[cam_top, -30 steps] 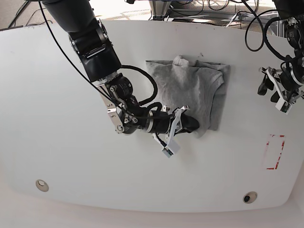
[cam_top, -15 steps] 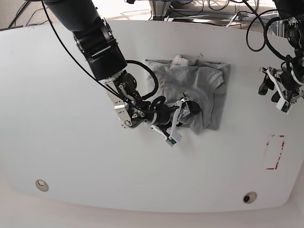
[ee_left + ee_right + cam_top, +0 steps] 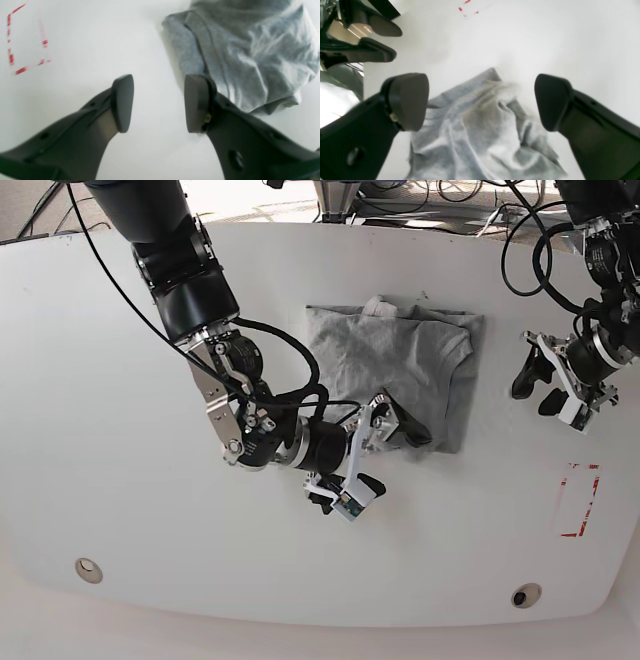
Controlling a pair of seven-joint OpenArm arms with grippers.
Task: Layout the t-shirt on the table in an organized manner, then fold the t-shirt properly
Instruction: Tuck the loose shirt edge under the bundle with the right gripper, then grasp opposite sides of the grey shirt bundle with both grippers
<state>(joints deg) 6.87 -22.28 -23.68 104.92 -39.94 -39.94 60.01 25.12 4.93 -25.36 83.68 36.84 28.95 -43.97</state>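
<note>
The heather-grey t-shirt [image 3: 410, 360] lies folded into a wrinkled, roughly square bundle in the middle of the white table [image 3: 120, 480]; no lettering shows. My right gripper [image 3: 385, 455] is open wide just off the bundle's near-left corner and holds nothing. In the right wrist view the t-shirt [image 3: 480, 140] lies below and between the spread fingers of this gripper [image 3: 480, 100]. My left gripper [image 3: 537, 388] is open and empty over bare table to the right of the shirt. In the left wrist view this gripper [image 3: 158, 102] hovers beside the shirt's edge [image 3: 250, 50].
A red dashed rectangle [image 3: 580, 500] marks the table near its right edge and also shows in the left wrist view [image 3: 25, 40]. Two round grommets [image 3: 88, 569] [image 3: 525, 595] sit near the front edge. Cables hang behind the far edge.
My right gripper let go of the shirt's near-left corner, opened wide and drew back toward the front. My left arm moved a little left, toward the shirt.
</note>
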